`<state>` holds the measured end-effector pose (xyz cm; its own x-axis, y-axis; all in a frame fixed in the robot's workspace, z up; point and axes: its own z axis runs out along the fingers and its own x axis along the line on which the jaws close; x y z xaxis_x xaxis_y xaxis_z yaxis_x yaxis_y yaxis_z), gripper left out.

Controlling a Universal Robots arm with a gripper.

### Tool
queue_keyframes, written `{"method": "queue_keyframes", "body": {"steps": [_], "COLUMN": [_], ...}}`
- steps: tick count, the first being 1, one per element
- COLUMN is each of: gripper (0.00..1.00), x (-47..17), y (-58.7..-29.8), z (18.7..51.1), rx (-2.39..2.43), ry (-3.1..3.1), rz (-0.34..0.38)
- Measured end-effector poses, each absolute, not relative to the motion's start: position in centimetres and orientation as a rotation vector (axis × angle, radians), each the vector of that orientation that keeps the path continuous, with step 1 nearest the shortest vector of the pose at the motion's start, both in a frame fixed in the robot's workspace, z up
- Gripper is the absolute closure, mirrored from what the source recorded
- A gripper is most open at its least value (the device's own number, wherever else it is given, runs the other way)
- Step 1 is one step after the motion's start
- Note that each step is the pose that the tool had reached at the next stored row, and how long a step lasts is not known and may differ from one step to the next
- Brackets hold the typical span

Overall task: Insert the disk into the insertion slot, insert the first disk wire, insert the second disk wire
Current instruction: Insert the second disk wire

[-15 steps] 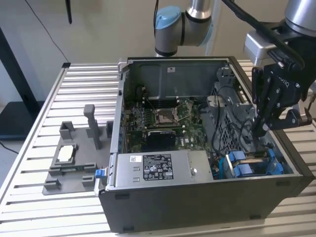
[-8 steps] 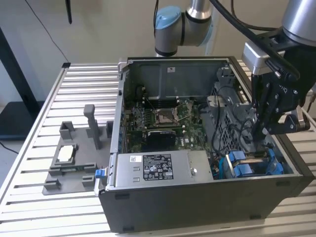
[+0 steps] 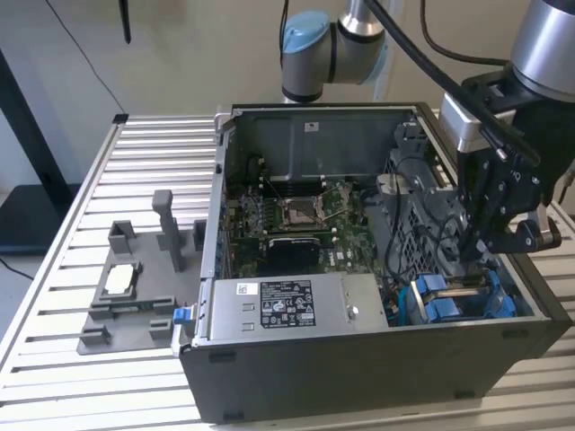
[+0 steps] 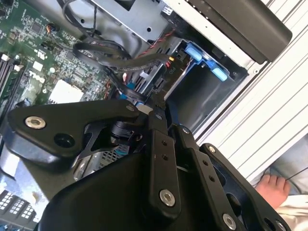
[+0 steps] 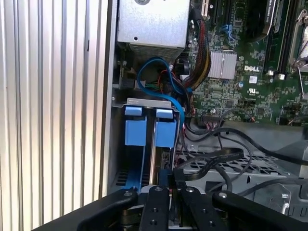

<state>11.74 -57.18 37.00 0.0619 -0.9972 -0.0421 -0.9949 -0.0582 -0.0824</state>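
**Disk is in its slot, pincer on a wire plug**

I see the disk (image 5: 165,134) standing in its blue frame inside the slot. The slot is in a corner of the computer case (image 3: 377,377) on the worktop (image 3: 81,180). My pincer (image 3: 472,250) is right at the disk's end. It is pinched shut on what looks like a small black plug (image 5: 166,174). I think the wire (image 5: 211,159) is soft and bendy. The plug looks stiff and easy to break, so its hard sides are the best place to hold it.

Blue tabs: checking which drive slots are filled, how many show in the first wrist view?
2 tabs, side by side in the bay: one beside the case wall, one nearer the motherboard. Others may be hidden.
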Motion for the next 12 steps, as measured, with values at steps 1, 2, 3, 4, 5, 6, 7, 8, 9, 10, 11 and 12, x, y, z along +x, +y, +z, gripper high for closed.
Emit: {"method": "queue_keyframes", "body": {"steps": [1,2,3,4,5,6,7,8,9,10,11,12], "gripper": [0.84,0.84,0.84,0.84,0.84,0.84,0.84,0.84,0.84,0.84,0.84,0.84], "x": [11.74,11.74,11.74,11.75,11.75,11.75,11.75,11.74,11.74,11.74,11.74,11.74], "y": [-57.21,-57.23,-57.26,-57.28,-57.29,-57.3,-57.31,-57.32,-57.32,-57.32,-57.32,-57.32], "z": [36.92,36.83,36.72,36.62,36.53,36.43,36.36,36.3,36.26,36.23,36.19,36.14], "rx": [-2.219,-2.215,-2.213,-2.21,-2.209,-2.207,-2.207,-2.207,-2.207,-2.207,-2.207,-2.207], "ry": [2.089,2.086,2.083,2.081,2.08,2.078,2.078,2.078,2.078,2.078,2.078,2.078], "rz": [-0.04,-0.041,-0.042,-0.044,-0.045,-0.047,-0.047,-0.048,-0.048,-0.048,-0.048,-0.047]}}
